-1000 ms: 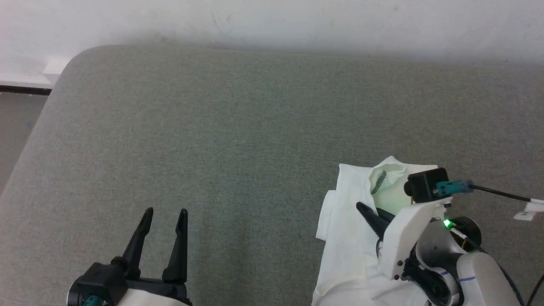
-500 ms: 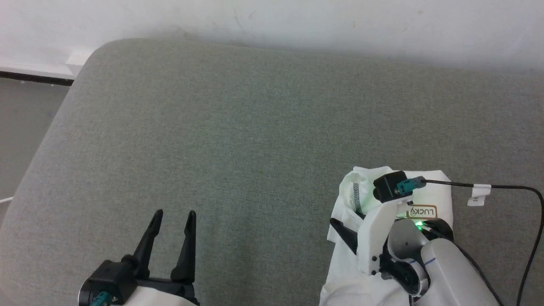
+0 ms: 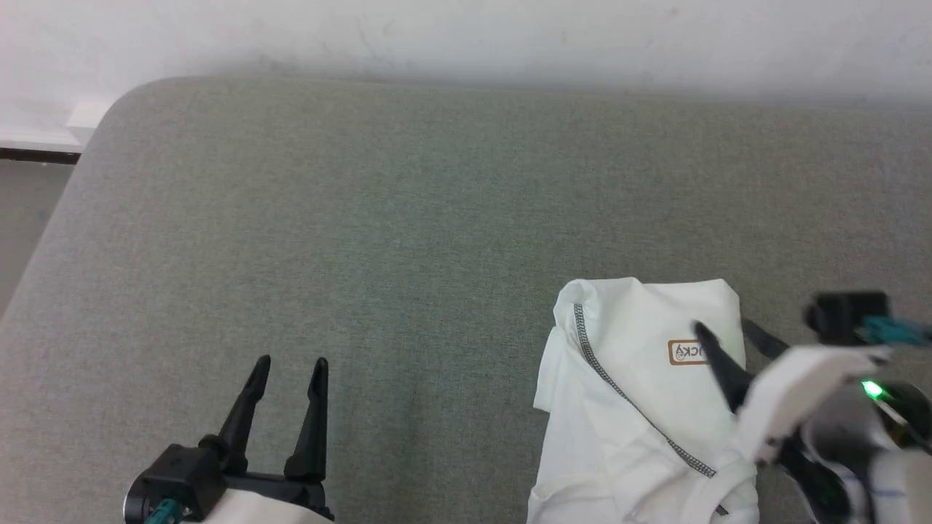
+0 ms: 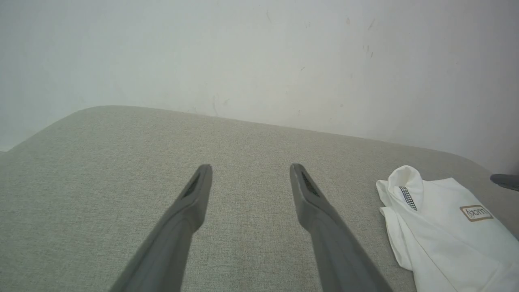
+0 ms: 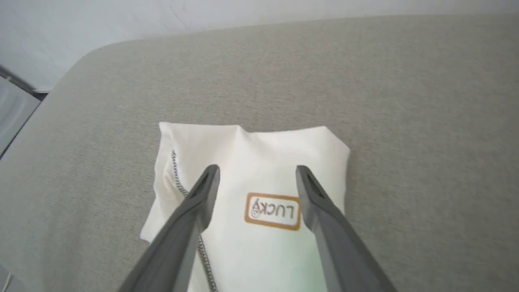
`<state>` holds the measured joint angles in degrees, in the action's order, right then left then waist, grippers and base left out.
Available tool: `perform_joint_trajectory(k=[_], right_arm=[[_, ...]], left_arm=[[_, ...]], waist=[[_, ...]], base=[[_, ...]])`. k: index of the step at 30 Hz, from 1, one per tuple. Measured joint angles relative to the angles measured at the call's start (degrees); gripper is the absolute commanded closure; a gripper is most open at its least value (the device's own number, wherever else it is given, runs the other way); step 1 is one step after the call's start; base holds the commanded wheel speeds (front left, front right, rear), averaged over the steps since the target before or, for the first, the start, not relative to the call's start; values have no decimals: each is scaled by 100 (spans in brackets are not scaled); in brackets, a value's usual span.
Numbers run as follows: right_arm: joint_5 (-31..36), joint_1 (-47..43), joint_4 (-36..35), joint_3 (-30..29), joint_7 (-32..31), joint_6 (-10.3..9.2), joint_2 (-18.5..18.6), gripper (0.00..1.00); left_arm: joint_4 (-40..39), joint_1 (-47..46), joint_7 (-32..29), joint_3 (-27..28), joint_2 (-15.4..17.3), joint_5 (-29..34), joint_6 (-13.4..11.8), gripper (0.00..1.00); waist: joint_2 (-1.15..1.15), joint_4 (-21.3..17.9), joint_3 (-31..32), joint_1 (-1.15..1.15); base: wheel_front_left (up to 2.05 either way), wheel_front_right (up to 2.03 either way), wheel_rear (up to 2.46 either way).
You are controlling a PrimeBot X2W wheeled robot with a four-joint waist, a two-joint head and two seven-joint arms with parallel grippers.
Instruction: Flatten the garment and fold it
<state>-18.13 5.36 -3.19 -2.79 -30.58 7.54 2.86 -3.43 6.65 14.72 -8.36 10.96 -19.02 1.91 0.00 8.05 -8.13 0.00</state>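
Note:
The garment is a white top with dark zigzag stitching and a brown "LUCKY" label. It lies folded into a compact stack at the lower right of the grey padded surface. My right gripper hovers over its right part, open, holding nothing. In the right wrist view the right gripper has its fingers spread either side of the label on the garment. My left gripper stands open at the lower left, well away from the cloth. The left gripper is over bare surface, with the garment off to its right.
The grey fabric-covered surface has a rounded far-left corner, with floor beyond its left edge. A white wall runs behind it. A black cable and teal plug sit on the right wrist.
My right gripper has opened and let go of the garment, then drawn back to the right. The released flap now lies flat with the label showing. The head camera shifted slightly; the left arm stayed put.

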Motion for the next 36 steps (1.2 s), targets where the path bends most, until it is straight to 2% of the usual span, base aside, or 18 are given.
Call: perform_joint_trajectory(k=[4, 8, 13, 20, 21, 22, 23, 29, 36], right_arm=[[76, -617, -533, -463, -222, 0, 12, 0], [7, -836, -543, -515, -319, 0, 7, 0], [-67, -812, -3, -519, -287, 0, 7, 0], [-185, -481, 851, -241, -108, 0, 14, 2], [-224, -413, 966, -241, -96, 0, 18, 47], [-225, -348, 1073, -237, -49, 0, 23, 68], [-201, -288, 1167, -236, -12, 1, 27, 100], [-21, -21, 1411, -191, 125, 8, 4, 100], [533, 477, 1077, -266, -140, 7, 45, 100]], left_arm=[[-99, 4, 1, 78, 1, 22, 2, 0], [-114, 4, 0, 90, 5, 49, 14, 0], [-129, 3, 0, 80, 30, 99, 55, 0], [-174, 2, -47, 70, 131, 99, 56, 0], [-174, 2, -60, 69, 140, 100, 56, 0], [-176, 2, -67, 58, 146, 99, 56, 0], [-177, 2, -67, 42, 151, 100, 56, 0], [-215, -14, -91, -45, 146, 109, 57, 0], [-299, -135, -90, -78, 140, 109, 56, 0]], waist=[[0, -72, -87, 0], [0, -119, -189, 0], [0, -73, -245, 0], [0, 76, -243, 0], [0, 84, -236, 0], [0, 89, -227, 0], [0, 93, -216, 0], [0, 17, -139, 0], [0, -318, -116, 0]], base=[[0, 0, 0], [0, 0, 0], [0, 0, 0], [0, 0, 0], [0, 0, 0], [0, 0, 0], [0, 0, 0], [0, 0, 0], [0, 0, 0]])
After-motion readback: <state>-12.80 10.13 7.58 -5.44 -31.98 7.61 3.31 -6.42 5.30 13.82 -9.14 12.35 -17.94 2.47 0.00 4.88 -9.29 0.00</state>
